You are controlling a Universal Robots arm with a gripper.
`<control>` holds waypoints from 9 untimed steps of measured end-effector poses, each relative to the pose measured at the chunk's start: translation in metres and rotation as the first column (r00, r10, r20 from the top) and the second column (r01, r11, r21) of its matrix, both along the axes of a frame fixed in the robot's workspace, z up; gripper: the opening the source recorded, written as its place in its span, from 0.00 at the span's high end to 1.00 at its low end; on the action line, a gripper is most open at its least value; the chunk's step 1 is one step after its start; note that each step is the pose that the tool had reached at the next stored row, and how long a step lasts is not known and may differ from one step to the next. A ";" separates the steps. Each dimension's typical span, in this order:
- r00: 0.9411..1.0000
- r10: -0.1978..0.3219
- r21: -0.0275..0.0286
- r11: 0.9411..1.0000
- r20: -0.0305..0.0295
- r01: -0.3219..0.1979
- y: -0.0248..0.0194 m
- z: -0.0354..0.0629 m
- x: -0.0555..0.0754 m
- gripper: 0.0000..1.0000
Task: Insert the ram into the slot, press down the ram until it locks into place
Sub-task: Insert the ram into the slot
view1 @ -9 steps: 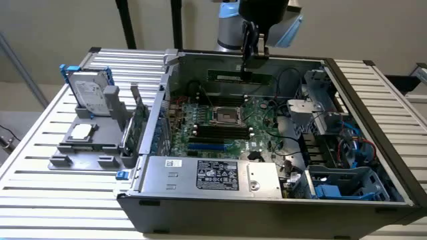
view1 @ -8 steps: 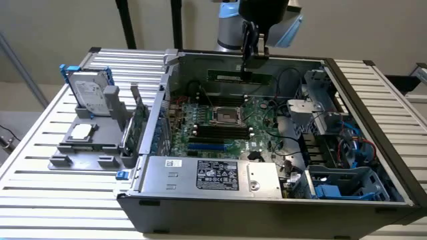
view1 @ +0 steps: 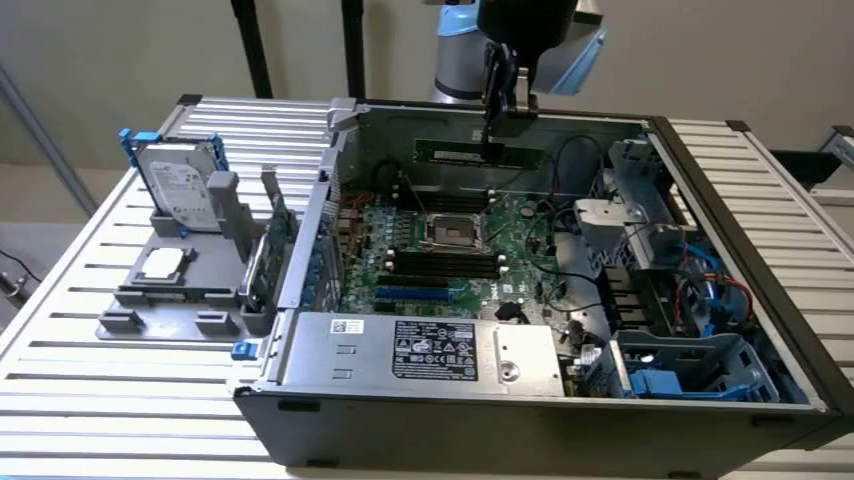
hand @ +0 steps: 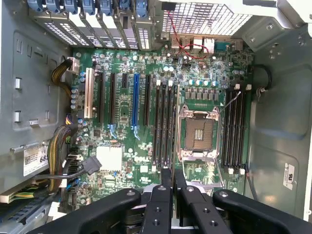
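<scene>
Claw point(view1: 494, 138) fingers are pinched shut on the top edge of the ram point(view1: 447, 152). They hold the green stick level, above the motherboard point(view1: 400, 215) and near the far wall of the open computer case point(view1: 534, 430); it is not yet in a slot. In the wrist view the two closed fingers point(hand: 167, 187) line up with the bank of long black memory slots point(hand: 163, 126) beside the processor socket point(hand: 199, 131).

Across the exterior view from its left, the slatted metal bench point(view1: 80, 330) carries a grey fixture point(view1: 160, 300). A hard drive point(view1: 180, 190) stands upright at the fixture's back and a processor chip point(view1: 163, 262) lies flat on it. A green expansion card point(view1: 276, 255) stands on edge at its side, just beside the case wall. Inside the case, the socket sits mid-board with slots just in front of it. The power supply point(view1: 414, 350), with its black label, lies along the near edge. A blue-grey drive cage point(view1: 687, 365) sits at the exterior view's right, with red and blue cables behind it.
</scene>
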State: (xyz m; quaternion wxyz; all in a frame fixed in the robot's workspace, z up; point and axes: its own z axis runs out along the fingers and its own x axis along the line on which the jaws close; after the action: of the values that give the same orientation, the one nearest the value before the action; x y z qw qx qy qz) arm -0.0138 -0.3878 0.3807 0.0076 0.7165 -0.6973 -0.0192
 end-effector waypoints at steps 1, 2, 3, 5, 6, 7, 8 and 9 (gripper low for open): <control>1.000 0.000 0.000 1.000 0.000 0.000 0.0000 0.0000 0.000 0.86; 1.000 0.000 0.000 1.000 0.000 0.000 0.0000 0.0000 0.000 0.86; 1.000 0.000 0.000 1.000 0.000 0.000 0.0000 0.0000 0.000 0.86; 1.000 0.000 0.000 1.000 0.000 0.000 0.0000 -0.0011 0.000 0.86; 1.000 0.000 0.000 1.000 0.000 0.000 0.0000 -0.0024 0.000 0.86; 1.000 0.000 0.000 1.000 0.000 0.000 0.0000 -0.0041 0.000 0.86; 1.000 0.000 0.000 1.000 0.000 0.000 0.0000 -0.0058 0.000 0.86; 1.000 0.000 0.000 1.000 0.000 0.000 0.0000 -0.0077 0.000 0.86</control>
State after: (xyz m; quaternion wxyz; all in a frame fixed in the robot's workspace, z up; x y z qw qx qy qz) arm -0.0138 -0.3879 0.3729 0.0076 0.7165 -0.6973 -0.0191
